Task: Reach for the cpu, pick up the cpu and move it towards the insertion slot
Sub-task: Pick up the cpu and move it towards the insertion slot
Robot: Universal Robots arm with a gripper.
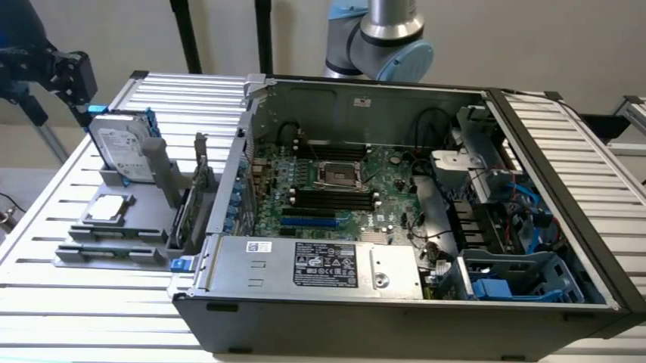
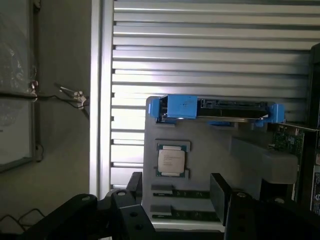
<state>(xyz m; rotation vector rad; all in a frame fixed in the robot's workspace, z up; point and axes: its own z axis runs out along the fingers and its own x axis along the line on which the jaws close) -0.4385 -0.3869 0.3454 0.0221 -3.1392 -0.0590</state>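
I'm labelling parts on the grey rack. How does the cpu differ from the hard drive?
The cpu lies flat; the hard drive stands upright on edge. The cpu is a small square; the hard drive is far larger and rectangular. The hard drive has blue rails; the cpu has none. Both are silvery and sit on the same grey rack.

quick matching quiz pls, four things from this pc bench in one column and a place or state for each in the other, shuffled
Things:
1. cpu
2. insertion slot
3. hard drive
4. pincer

Places or states:
A. set in the green motherboard inside the case
B. standing upright on the grey holder
C. open, holding nothing
D. lying flat on the grey holder, outside the case

Pairs: 1-D, 2-A, 3-B, 4-C
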